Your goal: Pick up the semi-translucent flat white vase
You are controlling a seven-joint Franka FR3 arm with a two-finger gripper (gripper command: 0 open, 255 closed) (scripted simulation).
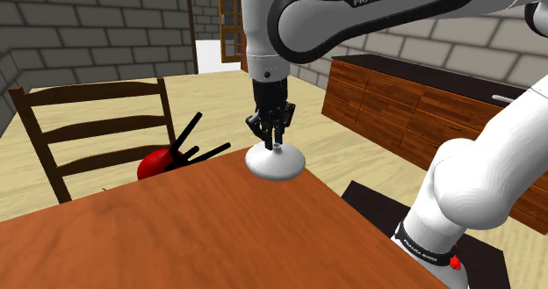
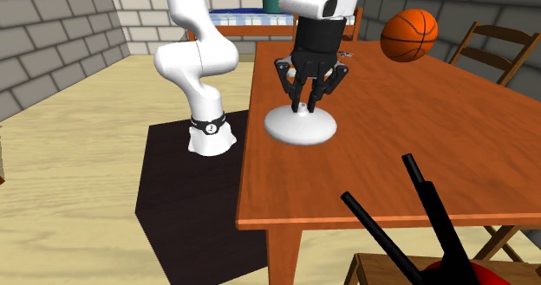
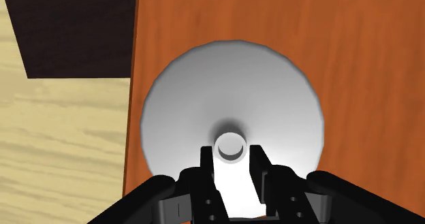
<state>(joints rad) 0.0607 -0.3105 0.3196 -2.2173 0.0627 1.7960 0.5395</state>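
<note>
Black gripper [image 3: 231, 156]: I log it pointing straight down, both fingers clamped on the narrow neck of the vase.

White vase [image 3: 231, 86]: flat and wide-bodied, upright on the desk, close to the edge that faces the dark mat [image 2: 191, 197] under the stand.

Reddish-brown wooden desk [image 3: 354, 39]: carries the vase.

Orange basketball [image 2: 409, 35]: well apart from the vase, toward the second exterior view's upper right.

Red object with black sticks [image 1: 160, 162]: beyond the desk's edge, by a wooden chair [image 1: 88, 129].
</note>
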